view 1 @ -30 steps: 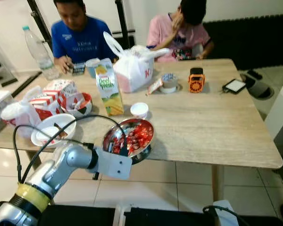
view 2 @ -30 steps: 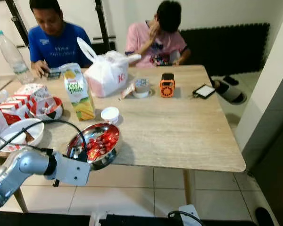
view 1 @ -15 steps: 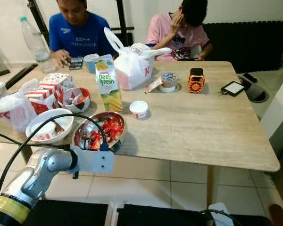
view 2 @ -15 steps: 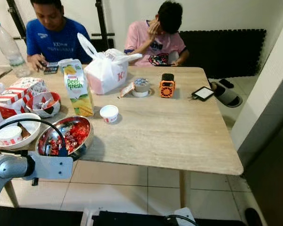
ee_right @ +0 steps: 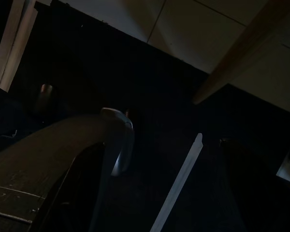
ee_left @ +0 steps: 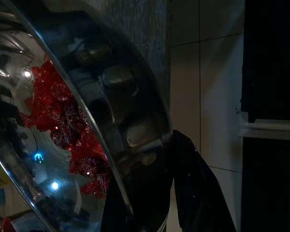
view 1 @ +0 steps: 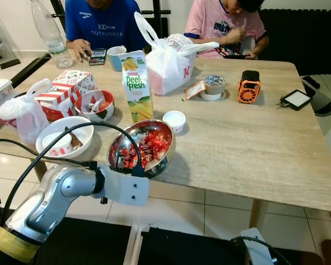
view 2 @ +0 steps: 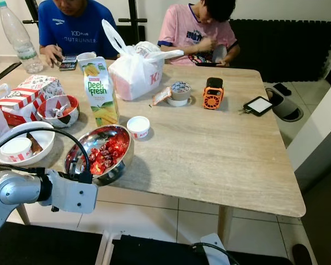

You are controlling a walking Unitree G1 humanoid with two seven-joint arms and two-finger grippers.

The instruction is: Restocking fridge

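A steel bowl [view 1: 140, 148] full of red wrapped pieces rests at the near edge of the wooden table [view 1: 254, 149]. My left gripper [view 1: 134, 169] reaches up from below the table edge and is shut on the bowl's near rim. In the left wrist view the rim of the steel bowl [ee_left: 63, 121] runs between my black fingers [ee_left: 198, 193], one inside and one outside. My right arm hangs idle; in the right wrist view its dark fingers [ee_right: 38, 164] stand apart over a dim floor.
A juice carton [view 1: 138, 85] and a small white cup [view 1: 174, 120] stand just behind the bowl. A white bowl [view 1: 63, 141], food boxes [view 1: 63, 96] and a plastic bag [view 1: 168, 61] crowd the left. Two people sit on the far side.
The camera has moved, so the whole picture shifted. The bowl stays in my left gripper; it sits slightly to the right against the carton compared with half a second ago.
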